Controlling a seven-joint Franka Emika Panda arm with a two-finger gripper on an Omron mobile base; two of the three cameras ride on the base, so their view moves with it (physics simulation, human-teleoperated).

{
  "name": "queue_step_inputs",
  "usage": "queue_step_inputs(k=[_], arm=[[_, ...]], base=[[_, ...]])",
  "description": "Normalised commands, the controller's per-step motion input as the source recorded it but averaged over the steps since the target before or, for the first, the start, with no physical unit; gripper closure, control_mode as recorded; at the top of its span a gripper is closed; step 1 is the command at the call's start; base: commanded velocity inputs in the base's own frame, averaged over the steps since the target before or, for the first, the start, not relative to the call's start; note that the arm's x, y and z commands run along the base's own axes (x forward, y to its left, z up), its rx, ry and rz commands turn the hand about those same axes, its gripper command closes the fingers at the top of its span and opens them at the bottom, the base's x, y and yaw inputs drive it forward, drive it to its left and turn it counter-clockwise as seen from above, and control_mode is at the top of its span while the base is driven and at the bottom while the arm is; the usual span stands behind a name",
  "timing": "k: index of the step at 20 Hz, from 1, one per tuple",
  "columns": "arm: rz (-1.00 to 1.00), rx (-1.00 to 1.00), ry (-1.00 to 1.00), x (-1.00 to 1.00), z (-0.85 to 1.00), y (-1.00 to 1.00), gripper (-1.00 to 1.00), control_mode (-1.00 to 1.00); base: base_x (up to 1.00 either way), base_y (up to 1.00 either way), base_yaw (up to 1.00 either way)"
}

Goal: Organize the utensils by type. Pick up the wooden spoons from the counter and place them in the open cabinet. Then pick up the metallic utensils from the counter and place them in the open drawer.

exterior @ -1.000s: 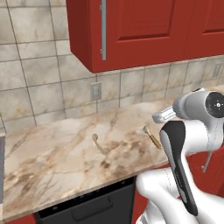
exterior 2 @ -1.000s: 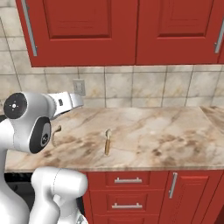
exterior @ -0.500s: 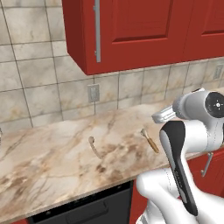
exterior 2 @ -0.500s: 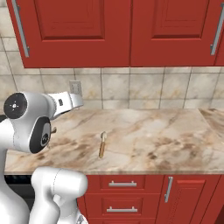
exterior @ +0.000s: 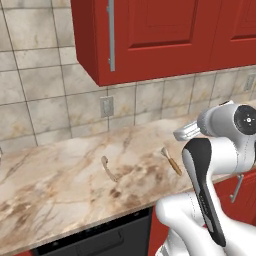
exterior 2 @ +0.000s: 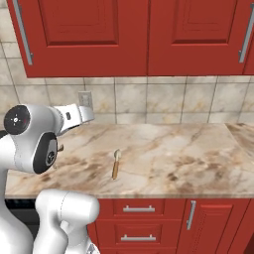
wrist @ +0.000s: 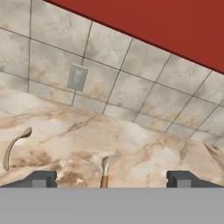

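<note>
Two wooden spoons lie on the beige counter (exterior: 60,190). The all-pale spoon (exterior: 109,169) is to the left, and the one with an orange-brown handle (exterior: 171,161) lies a little to its right, also seen near the counter's front (exterior 2: 115,163). In the hand view my gripper (wrist: 111,179) is open above the counter. Its fingertips (wrist: 41,178) stand wide apart with nothing between them. The orange-handled spoon (wrist: 105,170) lies on the counter (wrist: 144,148) below and midway between them, and the pale spoon (wrist: 15,146) is off to the left. The metallic utensils, open cabinet and open drawer are out of view.
Red wall cabinets (exterior: 160,35) with grey bar handles (exterior: 111,35) hang above the counter, doors shut. A wall outlet (wrist: 77,77) sits on the tiled backsplash. Red base drawers (exterior 2: 139,223) are below the counter, and a dark appliance front (exterior: 100,240) is at lower left.
The whole scene has shifted slightly left and down in both base views, so the camera has moved. The spoons lie as before and the gripper stays open.
</note>
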Motion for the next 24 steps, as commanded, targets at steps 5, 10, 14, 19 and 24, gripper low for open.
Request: queue_step_inputs(k=[5, 10, 14, 19, 24], arm=[[0.0, 0.0, 0.05, 0.23, -0.15, 0.0, -1.0, -1.0], [0.0, 0.02, 0.21, 0.31, -0.49, -0.12, -1.0, -1.0], [0.0, 0.05, 0.23, 0.23, -0.67, -0.14, -1.0, -1.0], [0.0, 0.01, 0.21, 0.33, -0.65, -0.01, -1.0, -1.0], [0.0, 0.02, 0.23, 0.22, -0.5, -0.01, -1.0, -1.0]], base=[[0.12, 0.0, 0.0], [0.0, 0.0, 0.0], [0.0, 0.0, 0.0], [0.0, 0.0, 0.0], [0.0, 0.0, 0.0]])
